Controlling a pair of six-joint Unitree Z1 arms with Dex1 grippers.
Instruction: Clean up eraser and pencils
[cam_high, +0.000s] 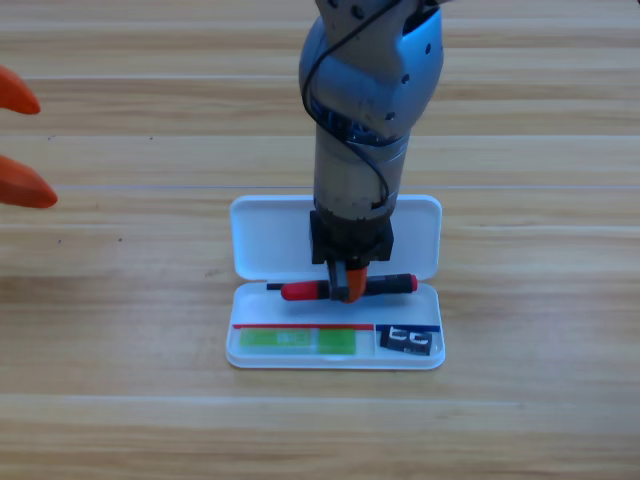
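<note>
Pen (300, 290) horiz., cap left

Bright, even light; soft shadows under the arm (365, 120); focus sharp throughout.

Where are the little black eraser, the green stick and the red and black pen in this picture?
eraser (409, 339): high view, middle of its top face.
green stick (297, 341): high view, middle of its length.
red and black pen (303, 290): high view, red part left of the right pincer (351, 285).

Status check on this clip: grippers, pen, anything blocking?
Right gripper shut on pen over open case. Left gripper waiting, open, left edge. Green stick, eraser inside; nothing blocking.
</note>
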